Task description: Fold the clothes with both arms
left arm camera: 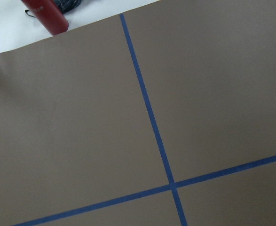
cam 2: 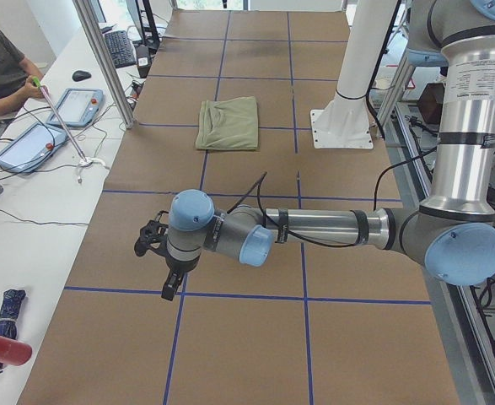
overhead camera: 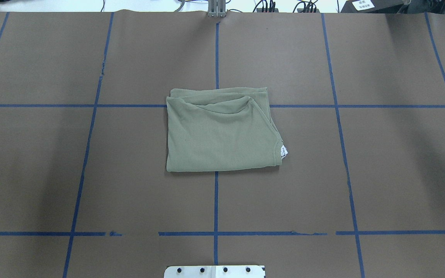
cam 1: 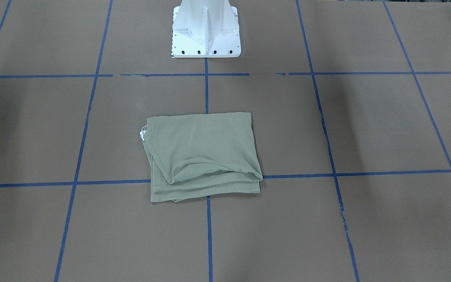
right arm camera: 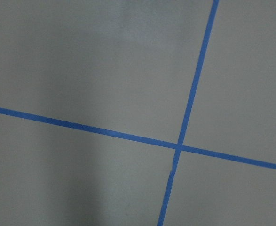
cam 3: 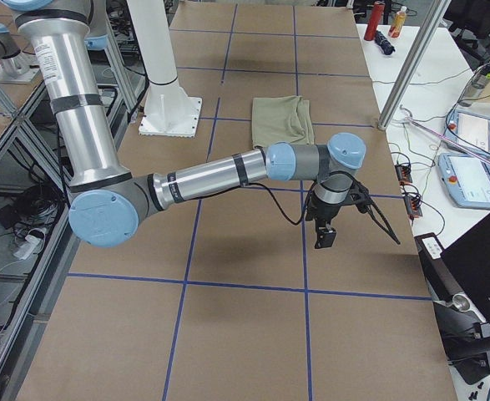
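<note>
Jaws on my left arm (cam 2: 314, 226) and right arm (cam 3: 211, 175) hang over the table (overhead camera: 381, 173) at its opposite ends; both are wide open. The shirt (overhead camera: 220, 133) lies folded mid-table, longer side running left to right, well apart from both arms. The right arm looks nearer.

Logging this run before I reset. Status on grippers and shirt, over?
Left gripper and right gripper at opposite ends of the table, both wide open. Shirt folded at centre, untouched. Nothing in the way.
</note>
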Robot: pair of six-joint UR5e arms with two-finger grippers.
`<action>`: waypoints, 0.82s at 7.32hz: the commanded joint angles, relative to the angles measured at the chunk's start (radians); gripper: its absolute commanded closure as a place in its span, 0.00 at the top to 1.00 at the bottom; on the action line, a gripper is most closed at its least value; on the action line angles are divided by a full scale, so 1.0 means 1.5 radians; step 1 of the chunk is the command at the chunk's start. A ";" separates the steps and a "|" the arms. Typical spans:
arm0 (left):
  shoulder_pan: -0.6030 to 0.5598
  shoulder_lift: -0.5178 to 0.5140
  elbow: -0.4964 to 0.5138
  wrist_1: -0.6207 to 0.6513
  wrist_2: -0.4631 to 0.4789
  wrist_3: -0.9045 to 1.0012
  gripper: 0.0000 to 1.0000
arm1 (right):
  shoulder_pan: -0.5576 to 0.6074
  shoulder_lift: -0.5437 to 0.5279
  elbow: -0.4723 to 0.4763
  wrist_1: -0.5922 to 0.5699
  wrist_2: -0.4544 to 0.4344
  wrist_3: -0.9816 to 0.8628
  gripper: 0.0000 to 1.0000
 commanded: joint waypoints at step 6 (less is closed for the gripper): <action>0.036 -0.005 -0.098 0.206 0.037 -0.026 1.00 | 0.065 -0.100 -0.010 0.020 0.082 0.063 1.00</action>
